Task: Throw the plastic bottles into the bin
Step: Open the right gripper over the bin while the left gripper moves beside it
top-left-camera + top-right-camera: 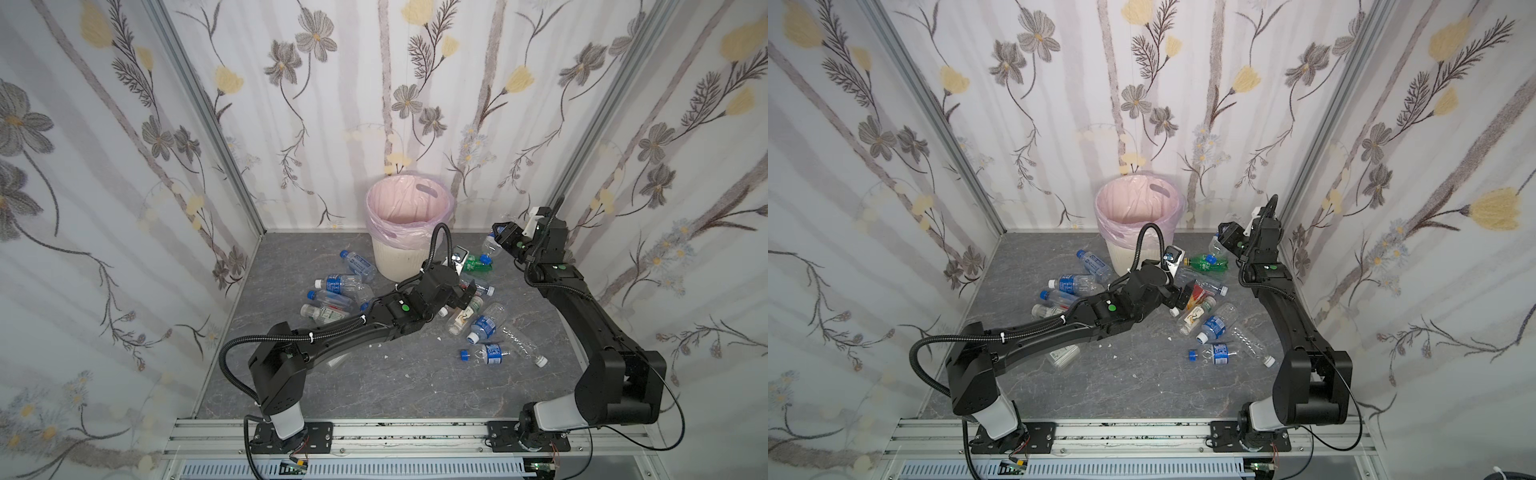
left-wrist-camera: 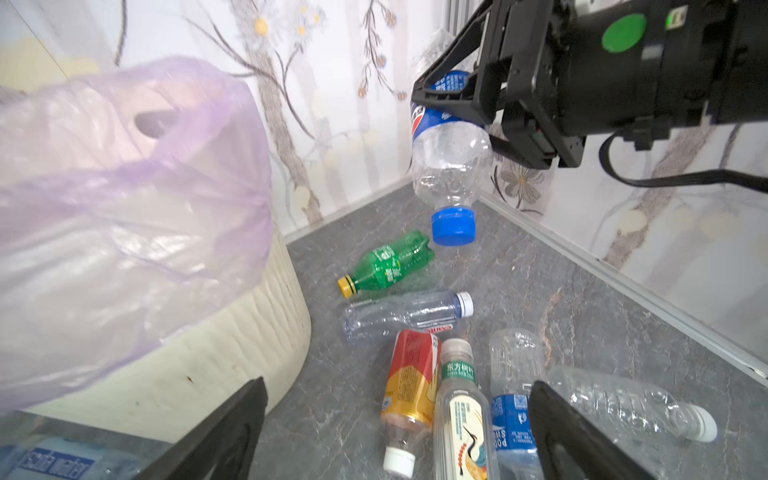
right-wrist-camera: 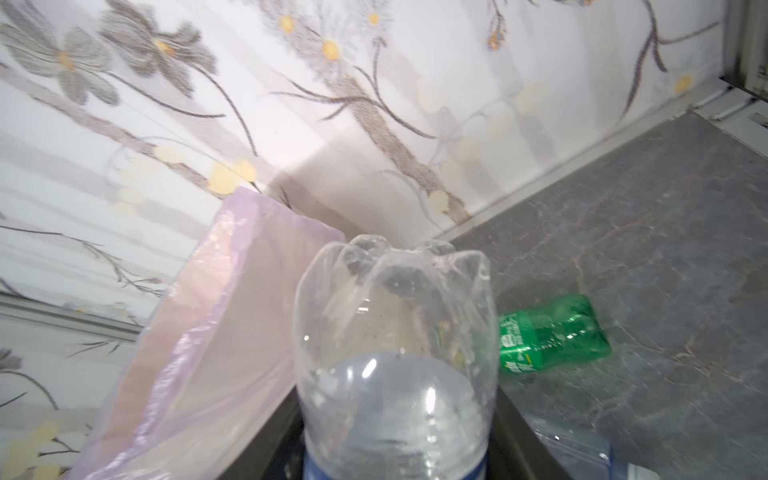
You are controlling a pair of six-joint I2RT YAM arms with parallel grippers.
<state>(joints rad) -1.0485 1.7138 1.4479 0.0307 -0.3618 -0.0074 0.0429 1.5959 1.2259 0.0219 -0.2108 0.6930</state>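
Note:
The bin [image 1: 395, 262] [image 1: 1121, 255], cream and ribbed with a pale pink bag, stands at the back wall. My right gripper [image 1: 500, 237] [image 3: 397, 436] is shut on a clear plastic bottle [image 2: 451, 153] [image 3: 395, 353] with a blue label. It holds the bottle cap down in the air, to the right of the bin and level with its rim. My left gripper [image 1: 465, 295] [image 2: 398, 382] hangs open and empty, low over an orange bottle [image 2: 413, 374], a white-labelled bottle [image 2: 461, 407] and a blue-labelled one [image 2: 511, 411]. A green bottle [image 1: 478, 264] [image 3: 552, 332] lies beside the bin.
Several more bottles lie left of the bin's foot [image 1: 340, 284] and on the right of the grey floor [image 1: 482, 324]. A blue-capped bottle lies on the floor there. Floral walls close in three sides. An aluminium rail [image 1: 395, 434] runs along the front.

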